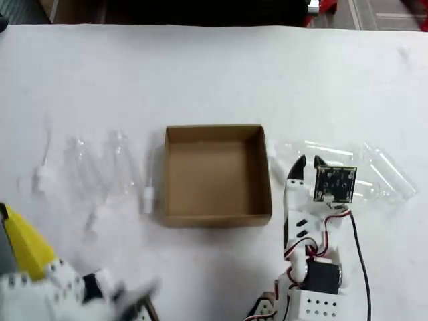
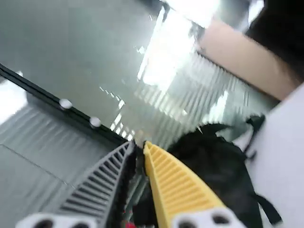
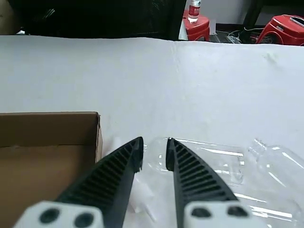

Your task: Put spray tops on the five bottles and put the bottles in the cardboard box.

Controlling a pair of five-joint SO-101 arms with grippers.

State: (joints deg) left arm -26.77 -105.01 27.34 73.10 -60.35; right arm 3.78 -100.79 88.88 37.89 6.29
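Observation:
The open cardboard box [image 1: 215, 217] sits mid-table, with nothing in it. Left of it lie several clear bottles [image 1: 100, 167] and loose white spray tops [image 1: 147, 198]. More clear bottles [image 1: 378, 175] lie to the right of the box. My right gripper [image 1: 308, 162] hovers just right of the box, slightly open, with a lying bottle [image 3: 204, 161] just beyond its tips [image 3: 154, 152] and nothing held. The box wall [image 3: 47, 128] stands close beside it. My left gripper [image 2: 139, 146], one finger grey and one yellow, is shut on nothing and points off the table; its yellow finger [image 1: 23, 241] sits at the front left corner.
The white table [image 1: 214, 73] has free room behind the box. A cable [image 1: 361, 254] trails from the right arm toward the front edge. Red stools [image 3: 282, 28] and dark furniture stand beyond the far edge. A black bag [image 2: 213, 161] lies off the table.

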